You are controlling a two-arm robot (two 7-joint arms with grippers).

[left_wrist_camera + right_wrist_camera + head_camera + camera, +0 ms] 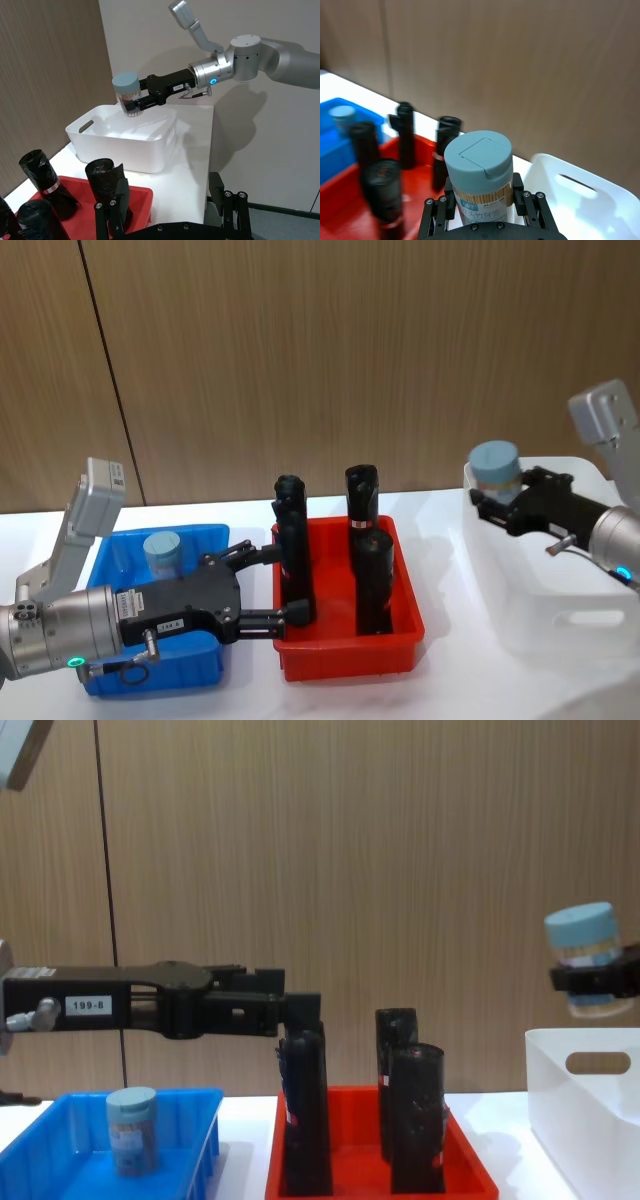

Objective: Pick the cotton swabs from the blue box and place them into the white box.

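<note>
Chest view — right gripper [594, 982] clamps toothpicks [582, 952] upright, lid up, over white box [580, 1120].

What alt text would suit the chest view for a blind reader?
The right gripper holds a toothpick tub above the white box. The open left gripper hangs by the black cylinders in the red tray; a second tub stands in the blue box.

right hand [498, 500] clasping toothpicks [495, 466], above left end of white box [545, 632]
</note>
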